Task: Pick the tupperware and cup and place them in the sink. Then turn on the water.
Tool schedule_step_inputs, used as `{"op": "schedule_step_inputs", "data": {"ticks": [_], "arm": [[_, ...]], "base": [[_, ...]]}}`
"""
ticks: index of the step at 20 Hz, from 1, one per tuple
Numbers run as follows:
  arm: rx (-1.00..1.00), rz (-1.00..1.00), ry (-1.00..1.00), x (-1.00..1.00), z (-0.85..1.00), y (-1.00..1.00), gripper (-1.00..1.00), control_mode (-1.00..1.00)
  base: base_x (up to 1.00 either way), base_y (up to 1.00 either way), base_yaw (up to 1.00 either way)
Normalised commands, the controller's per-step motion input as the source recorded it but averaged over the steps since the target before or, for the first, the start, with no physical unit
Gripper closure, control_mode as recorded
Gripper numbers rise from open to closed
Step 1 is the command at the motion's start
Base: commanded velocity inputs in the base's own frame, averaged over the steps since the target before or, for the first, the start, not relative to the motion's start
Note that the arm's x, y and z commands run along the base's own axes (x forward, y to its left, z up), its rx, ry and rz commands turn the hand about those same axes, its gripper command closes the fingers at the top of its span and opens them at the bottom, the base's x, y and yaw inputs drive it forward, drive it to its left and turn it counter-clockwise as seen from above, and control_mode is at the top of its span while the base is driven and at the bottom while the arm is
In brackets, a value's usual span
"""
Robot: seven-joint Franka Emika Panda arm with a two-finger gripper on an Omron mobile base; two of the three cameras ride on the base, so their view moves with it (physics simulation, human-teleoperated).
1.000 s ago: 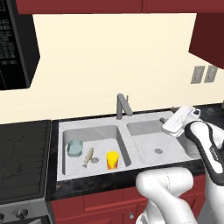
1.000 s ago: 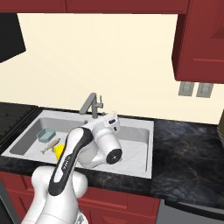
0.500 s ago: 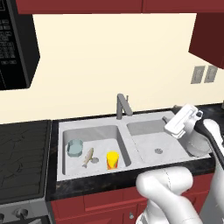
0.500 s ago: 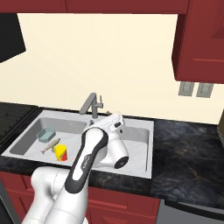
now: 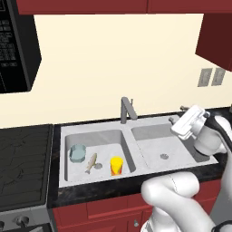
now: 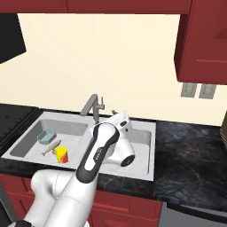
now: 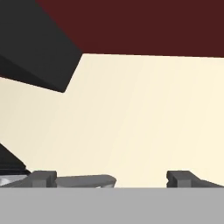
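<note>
A cream wall and red cabinets back a dark speckled worktop (image 5: 27, 145) with the pale grey sink (image 5: 145, 176). The translucent tupperware (image 5: 77, 153) and the yellow cup (image 5: 116, 165) already lie in its left basin, beside a small tan fish (image 5: 92, 162). My hand (image 5: 176, 113) hangs released and empty above the right basin. What I must handle now is the grey faucet (image 5: 125, 108): rigid, smooth metal, probably slippery, so I judge its slim lever is best pushed.

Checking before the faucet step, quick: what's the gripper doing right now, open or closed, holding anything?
Gripper: open, jaws spread wide, holding nothing; it hangs over the right side of the sink.
</note>
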Motion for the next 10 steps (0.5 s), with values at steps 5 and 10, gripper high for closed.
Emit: {"op": "schedule_step_inputs", "data": {"ticks": [5,10], "arm": [[0.0,0.0,0.0,0.28,0.0,0.08,-1.0,-1.0],[0.0,0.0,0.0,0.34,0.0,0.02,-1.0,-1.0]], "base": [[0.0,0.0,0.0],[0.0,0.0,0.0]]}}
